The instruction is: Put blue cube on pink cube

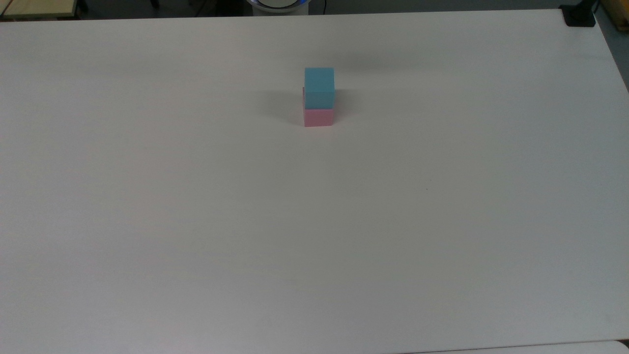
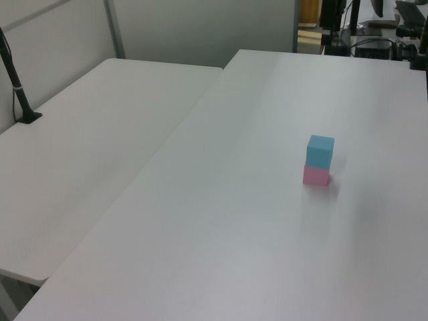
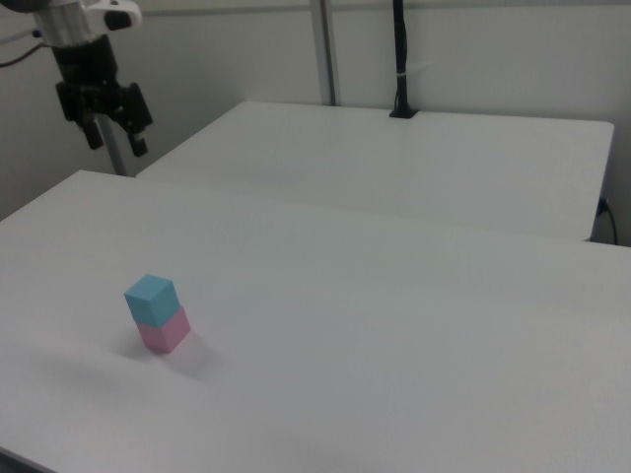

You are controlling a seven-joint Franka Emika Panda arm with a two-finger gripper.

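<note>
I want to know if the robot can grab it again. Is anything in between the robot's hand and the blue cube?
No, nothing visible is in the way. The blue cube sits on the pink cube, and the gripper hangs high above the table, jaws open, off toward the right view's upper left. Only bare table lies between them.

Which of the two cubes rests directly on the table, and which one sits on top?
The pink cube rests on the table; the blue cube sits on top of it, touching nothing else.
</note>
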